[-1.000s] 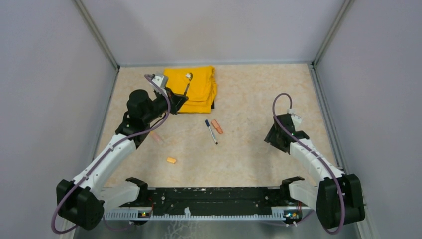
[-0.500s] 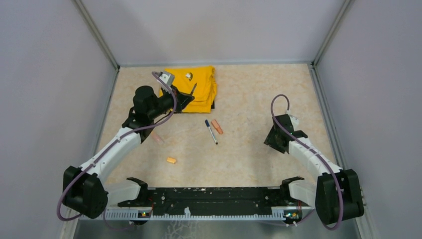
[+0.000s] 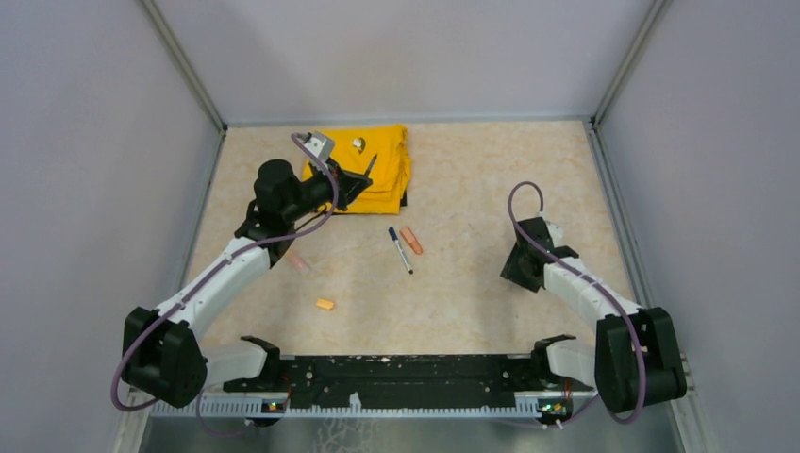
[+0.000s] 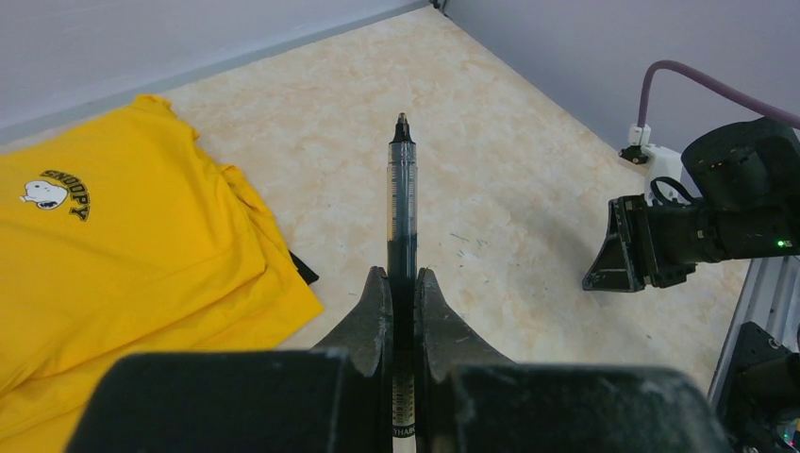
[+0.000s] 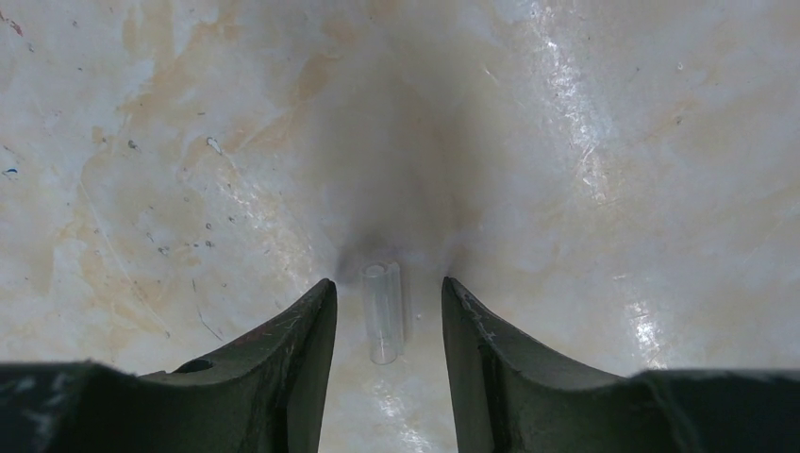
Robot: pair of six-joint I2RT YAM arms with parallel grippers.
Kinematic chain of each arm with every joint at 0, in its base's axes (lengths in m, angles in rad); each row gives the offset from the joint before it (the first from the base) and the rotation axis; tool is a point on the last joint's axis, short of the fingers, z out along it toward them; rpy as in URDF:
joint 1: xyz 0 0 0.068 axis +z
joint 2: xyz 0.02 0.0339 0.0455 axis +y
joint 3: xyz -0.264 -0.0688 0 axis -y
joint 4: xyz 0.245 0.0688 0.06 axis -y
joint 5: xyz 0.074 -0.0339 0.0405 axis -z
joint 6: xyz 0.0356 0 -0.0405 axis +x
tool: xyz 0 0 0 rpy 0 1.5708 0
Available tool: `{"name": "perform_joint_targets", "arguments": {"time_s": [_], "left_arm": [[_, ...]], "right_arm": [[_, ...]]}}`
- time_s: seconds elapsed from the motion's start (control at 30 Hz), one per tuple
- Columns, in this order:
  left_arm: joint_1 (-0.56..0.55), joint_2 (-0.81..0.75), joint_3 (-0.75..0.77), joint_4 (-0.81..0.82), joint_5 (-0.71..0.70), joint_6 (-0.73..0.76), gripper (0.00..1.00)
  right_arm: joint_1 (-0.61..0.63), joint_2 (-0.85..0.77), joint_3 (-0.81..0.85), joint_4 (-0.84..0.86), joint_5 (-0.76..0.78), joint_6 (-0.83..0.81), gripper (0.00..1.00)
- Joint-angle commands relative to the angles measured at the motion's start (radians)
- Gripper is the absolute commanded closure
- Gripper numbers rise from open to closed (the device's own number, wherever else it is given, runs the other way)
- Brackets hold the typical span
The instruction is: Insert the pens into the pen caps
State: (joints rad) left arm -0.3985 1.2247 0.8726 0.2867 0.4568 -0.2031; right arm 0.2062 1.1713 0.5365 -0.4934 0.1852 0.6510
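My left gripper (image 4: 403,276) is shut on the thin dark pen (image 4: 402,208), which sticks forward, tip away from me. In the top view this gripper (image 3: 359,179) hovers over the yellow cloth's near edge. My right gripper (image 5: 387,291) is open and points down at the table, its fingers either side of a small clear cap (image 5: 383,311) without touching it. In the top view that gripper (image 3: 520,270) is at mid-right. A thin silver-white pen (image 3: 401,251) with a dark blue far end lies mid-table beside an orange marker (image 3: 410,240). A paler marker (image 3: 298,261) and a light orange cap (image 3: 325,304) lie further left.
The folded yellow cloth (image 3: 373,168) lies at the back of the table, left of middle, and it also shows in the left wrist view (image 4: 113,245). Grey walls close in the table on three sides. The right arm (image 4: 698,226) shows in the left wrist view.
My left arm has carried the dark pen a little right, over the cloth's edge. My right gripper has shifted slightly left and nearer.
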Motion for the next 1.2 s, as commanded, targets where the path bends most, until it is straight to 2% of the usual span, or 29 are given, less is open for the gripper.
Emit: {"name": "perform_joint_targets", "arguments": {"time_s": [0.0,0.7,1.17], "left_arm": [[0.002,-0.033,-0.005,-0.006,-0.025,0.045,1.0],[0.002,-0.043,0.008,-0.042,-0.042,0.053,1.0],[0.002,-0.04,0.011,-0.046,-0.038,0.052,1.0]], "right_arm": [[-0.003,0.012,0.003,0.038,-0.009,-0.024,0.57],[-0.001,0.083,0.037,-0.01,-0.062,-0.068,0.66],[0.099,0.157,0.068,-0.09,0.031,0.0,0.66]]}}
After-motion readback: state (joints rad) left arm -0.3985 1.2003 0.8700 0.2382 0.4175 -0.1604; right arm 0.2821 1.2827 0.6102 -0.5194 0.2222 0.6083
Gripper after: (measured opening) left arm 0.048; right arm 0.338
